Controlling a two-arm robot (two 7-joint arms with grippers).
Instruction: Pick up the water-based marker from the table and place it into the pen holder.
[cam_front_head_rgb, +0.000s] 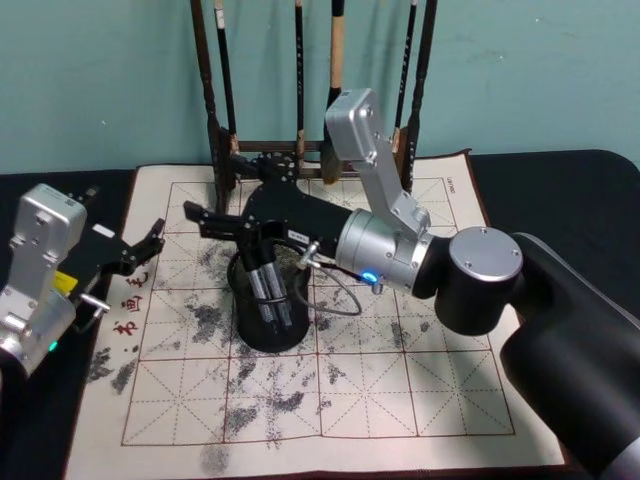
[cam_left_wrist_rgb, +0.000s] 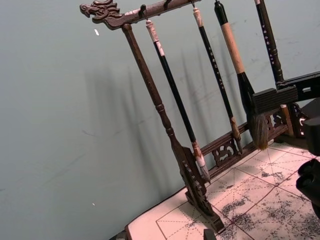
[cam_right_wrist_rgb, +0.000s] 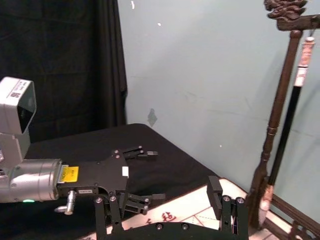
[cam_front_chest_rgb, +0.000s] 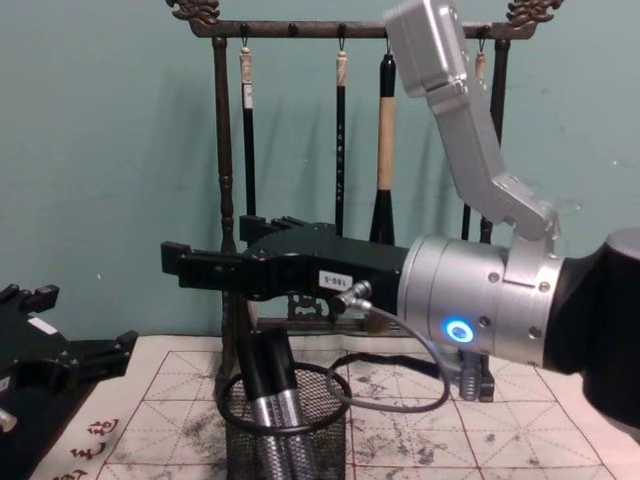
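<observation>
The right gripper (cam_front_head_rgb: 215, 222) hangs directly over the holder (cam_front_head_rgb: 268, 335), its jaws spread apart and gripping nothing. Below it, two markers (cam_front_head_rgb: 268, 283) stand inside the holder, leaning slightly, dark caps up and silvery barrels down; in the chest view the markers (cam_front_chest_rgb: 272, 390) rise just above the rim of the holder (cam_front_chest_rgb: 285, 430), close under the gripper (cam_front_chest_rgb: 200, 268). Judgement: the placement looks done and the step in hand is withdrawal. To do it well, the arm should lift straight up before swinging away, keeping its fingers and the looped cable (cam_front_head_rgb: 335, 290) off the caps and rim so the light mesh cup does not tip. The brush rack (cam_front_head_rgb: 310, 90) stands just behind. The left gripper (cam_front_head_rgb: 140, 250) waits open at the mat (cam_front_head_rgb: 420, 390) edge, idle.
</observation>
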